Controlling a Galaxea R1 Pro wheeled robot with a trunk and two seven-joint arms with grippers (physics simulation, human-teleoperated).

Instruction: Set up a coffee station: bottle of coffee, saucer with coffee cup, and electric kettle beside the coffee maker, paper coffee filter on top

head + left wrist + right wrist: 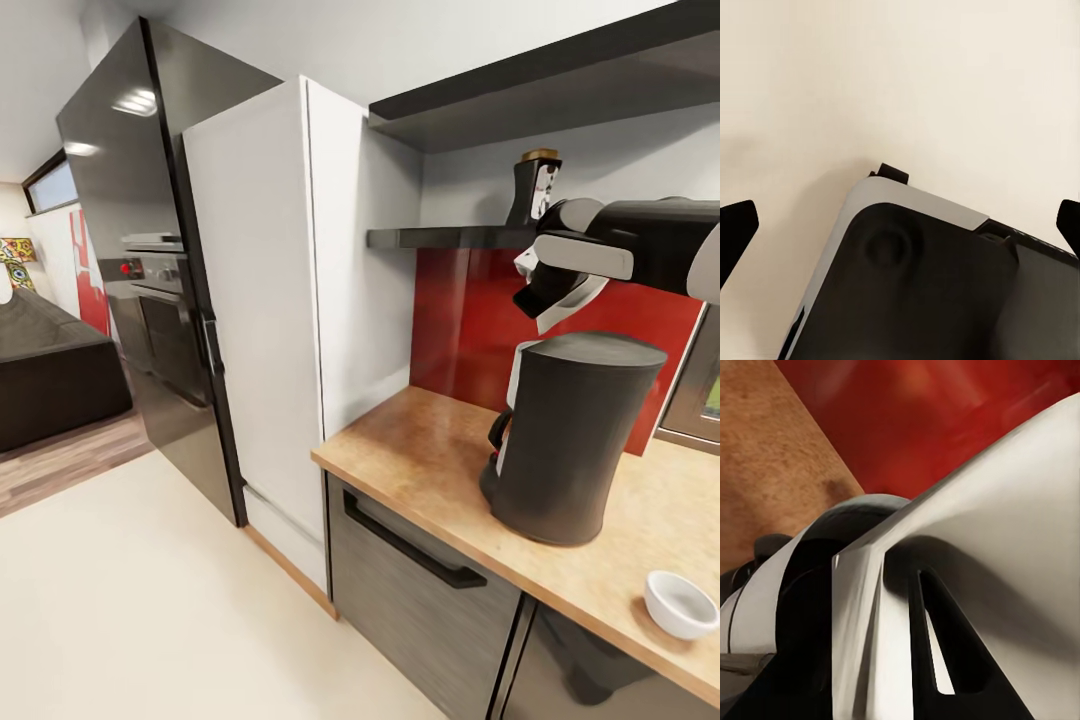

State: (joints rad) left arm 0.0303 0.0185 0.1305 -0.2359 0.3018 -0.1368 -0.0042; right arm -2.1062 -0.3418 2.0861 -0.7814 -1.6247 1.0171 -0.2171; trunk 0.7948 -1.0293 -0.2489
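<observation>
1 arm is doing the work here. From the head view, the right arm reaches in across the countertop (420,450), its right gripper (545,305) pointing down just above the coffee maker (570,440), pinching a white paper coffee filter (565,300). The coffee maker sits on the counter in front of the red backsplash (460,320). Up on the shelf (440,238) the bottle of coffee (535,190) waits, untouched. A white coffee cup (682,603) sits on the counter, well apart from the machine on the near side.

Risk, as I judge it: that filter is light and floppy, and the flat lid offers little to catch it. Let go too high or off-centre and it slides off the top. Dip too low and the wrist bumps the machine.

Left wrist view now: 2 dark fingertips (736,225) stand wide apart with nothing between them, hanging over the pale floor (900,75) and the robot's own base (937,285).

Right wrist view: the filter (1005,532) looms huge and white, held between the fingers (926,652), folded open. Beneath it curves the coffee maker's top (851,517), with countertop (772,472) and backsplash (922,412) behind.
</observation>
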